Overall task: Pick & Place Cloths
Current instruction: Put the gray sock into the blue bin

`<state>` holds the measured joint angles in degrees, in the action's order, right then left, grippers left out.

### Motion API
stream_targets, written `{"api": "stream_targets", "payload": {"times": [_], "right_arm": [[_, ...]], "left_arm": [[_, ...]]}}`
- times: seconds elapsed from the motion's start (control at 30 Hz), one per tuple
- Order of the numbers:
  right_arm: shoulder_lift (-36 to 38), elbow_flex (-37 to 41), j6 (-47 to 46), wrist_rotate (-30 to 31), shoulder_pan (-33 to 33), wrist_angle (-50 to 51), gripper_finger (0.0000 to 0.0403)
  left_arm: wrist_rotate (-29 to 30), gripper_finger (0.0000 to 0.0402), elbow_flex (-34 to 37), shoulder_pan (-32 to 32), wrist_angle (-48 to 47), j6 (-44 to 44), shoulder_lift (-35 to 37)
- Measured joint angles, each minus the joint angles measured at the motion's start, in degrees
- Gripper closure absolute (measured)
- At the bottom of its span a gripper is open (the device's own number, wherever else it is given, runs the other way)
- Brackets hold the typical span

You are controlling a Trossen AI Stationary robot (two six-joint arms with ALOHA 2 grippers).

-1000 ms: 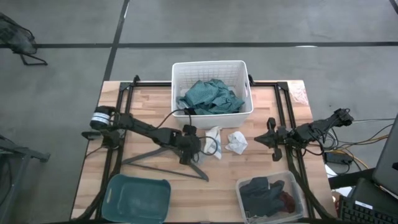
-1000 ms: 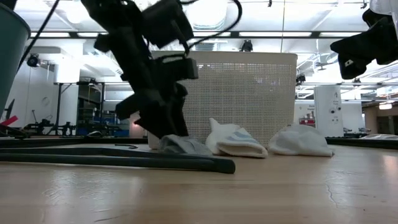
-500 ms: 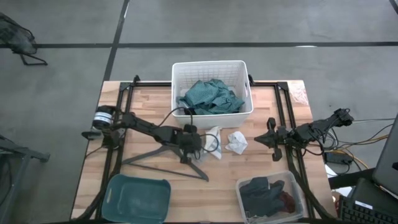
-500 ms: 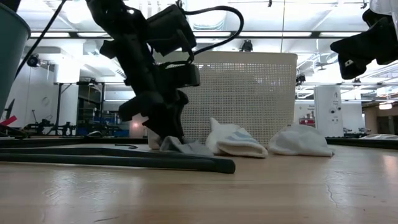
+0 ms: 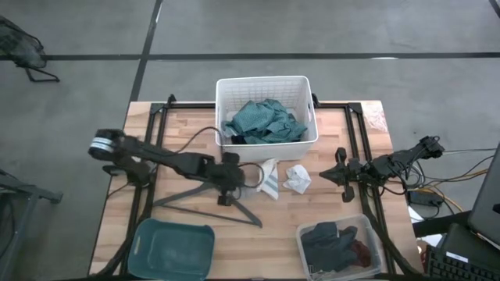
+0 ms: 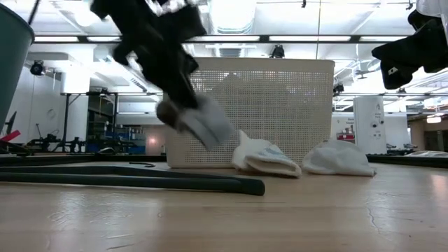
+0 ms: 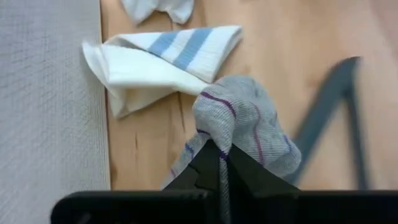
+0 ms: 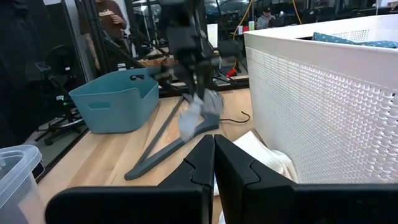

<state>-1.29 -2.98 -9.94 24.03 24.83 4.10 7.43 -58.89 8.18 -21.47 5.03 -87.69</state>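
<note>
Left gripper (image 7: 219, 163), fingers pinched closed on the grey-striped cloth (image 7: 239, 127), which hangs clear of the surface (image 6: 294, 210); right gripper (image 8: 213, 163) closed, empty.

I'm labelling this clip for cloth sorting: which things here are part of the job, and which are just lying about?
Job:
grey striped cloth, lifted in left gripper
blue-striped white cloth
small white cloth
teal cloth in white basket
dark cloths

Lying about:
hanger
teal bin
</note>
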Motion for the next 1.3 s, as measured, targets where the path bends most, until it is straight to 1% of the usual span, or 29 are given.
{"api": "stream_targets", "payload": {"times": [0.1,0.27,0.4,0.53,0.67,0.87,1.0,1.1,1.3], "right_arm": [[0.0,0.0,0.0,0.0,0.0,0.0,0.0394],[-0.1,0.0,0.0,0.0,0.0,0.0,0.0394],[0.0,0.0,0.0,0.0,0.0,0.0,0.0394],[0.0,0.0,-0.1,0.0,0.0,0.0,0.0394],[0.0,0.0,-0.1,0.0,0.0,0.0,0.0394],[0.0,0.0,0.0,0.0,0.0,0.0,0.0394],[0.0,0.0,-0.1,0.0,0.0,0.0,0.0394],[0.0,0.0,0.0,0.0,0.0,0.0,0.0394],[0.0,0.0,-0.1,0.0,0.0,0.0,0.0394]], "left_arm": [[0.0,0.0389,0.0,1.8,-4.9,-2.2,5.0],[-0.8,0.0387,0.0,5.6,-13.0,-9.6,13.5],[-5.5,0.0386,0.0,9.6,-17.0,-15.8,19.4],[-11.7,0.0388,0.0,14.2,-18.1,-23.1,24.3],[-13.0,0.0387,0.0,19.6,-19.5,-31.9,27.4],[-12.0,0.0386,0.1,27.8,-20.7,-42.5,27.3],[-9.2,0.0386,0.1,31.8,-21.1,-47.5,25.8],[-7.3,0.0385,0.1,34.5,-21.2,-51.7,24.2],[-6.8,0.0384,0.1,38.7,-21.2,-59.1,19.3]]}}
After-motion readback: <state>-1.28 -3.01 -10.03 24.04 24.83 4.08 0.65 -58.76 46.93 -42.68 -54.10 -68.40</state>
